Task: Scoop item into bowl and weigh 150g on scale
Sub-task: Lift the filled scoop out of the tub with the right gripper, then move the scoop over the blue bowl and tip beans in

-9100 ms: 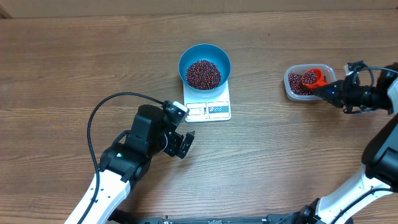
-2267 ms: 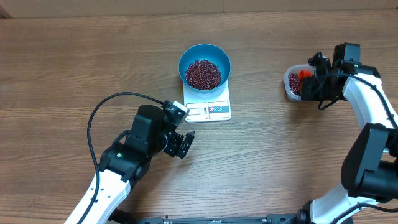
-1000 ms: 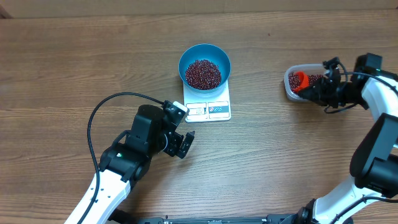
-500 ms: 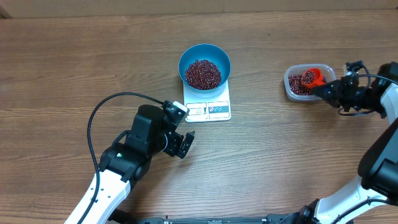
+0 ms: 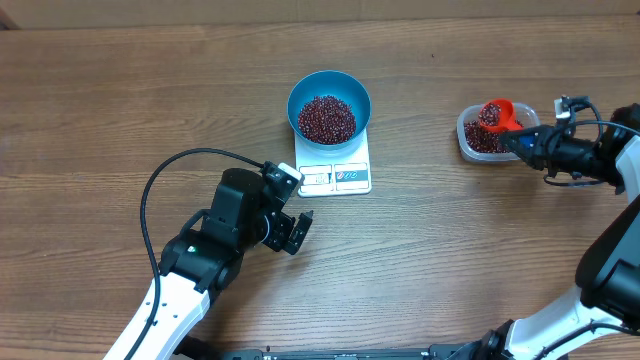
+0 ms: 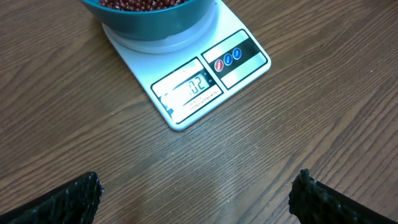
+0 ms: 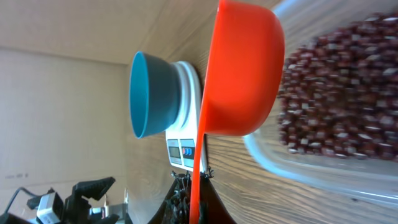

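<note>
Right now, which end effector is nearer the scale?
Left. The left end effector is open just off the display edge of the scale. The right end effector is well off to the side at the clear tub, shut on the orange scoop.

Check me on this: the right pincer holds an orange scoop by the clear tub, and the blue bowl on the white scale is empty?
Not quite. The overhead view shows the blue bowl on the white scale holding a heap of red-brown beans, not empty. The right pincer does hold the orange scoop by the clear tub.
</note>
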{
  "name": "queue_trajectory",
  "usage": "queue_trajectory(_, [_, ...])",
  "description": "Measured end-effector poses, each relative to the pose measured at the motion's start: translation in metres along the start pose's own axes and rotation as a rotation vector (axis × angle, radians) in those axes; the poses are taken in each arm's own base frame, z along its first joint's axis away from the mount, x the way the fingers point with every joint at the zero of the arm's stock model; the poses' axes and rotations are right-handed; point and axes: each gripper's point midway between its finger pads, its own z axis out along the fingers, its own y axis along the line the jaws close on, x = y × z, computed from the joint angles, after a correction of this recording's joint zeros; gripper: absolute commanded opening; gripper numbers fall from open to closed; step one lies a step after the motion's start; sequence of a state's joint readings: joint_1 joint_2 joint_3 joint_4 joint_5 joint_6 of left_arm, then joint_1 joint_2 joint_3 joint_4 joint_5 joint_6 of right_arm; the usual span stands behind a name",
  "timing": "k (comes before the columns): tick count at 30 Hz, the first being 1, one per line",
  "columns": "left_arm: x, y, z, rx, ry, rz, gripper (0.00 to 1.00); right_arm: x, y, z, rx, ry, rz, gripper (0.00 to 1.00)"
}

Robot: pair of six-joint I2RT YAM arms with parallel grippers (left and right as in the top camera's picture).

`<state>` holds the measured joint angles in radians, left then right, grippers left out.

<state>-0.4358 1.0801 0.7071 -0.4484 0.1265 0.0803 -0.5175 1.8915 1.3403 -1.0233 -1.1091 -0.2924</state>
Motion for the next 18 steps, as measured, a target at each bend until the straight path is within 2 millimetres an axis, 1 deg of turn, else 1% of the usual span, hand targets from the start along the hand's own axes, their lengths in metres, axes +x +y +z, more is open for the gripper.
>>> queue_trajectory(4, [0.0,0.0,0.0,0.0,0.0,0.0,0.99,0.007,0.032,0.013,-0.021,0.035,-0.08,0.04])
queue_trajectory(8, [0.0,0.0,0.0,0.0,0.0,0.0,0.99,0.022,0.07,0.037,-0.059,0.104,-0.171,0.04])
queue_trajectory(10, [0.0,0.0,0.0,0.0,0.0,0.0,1.0,0.03,0.086,0.052,-0.08,0.148,-0.208,0.04])
queue_trajectory(16, [0.0,0.0,0.0,0.0,0.0,0.0,1.0,0.043,0.127,0.098,-0.138,0.225,-0.33,0.04])
queue_trajectory(18, [0.0,0.0,0.0,0.0,0.0,0.0,1.0,0.05,0.141,0.116,-0.155,0.247,-0.37,0.04])
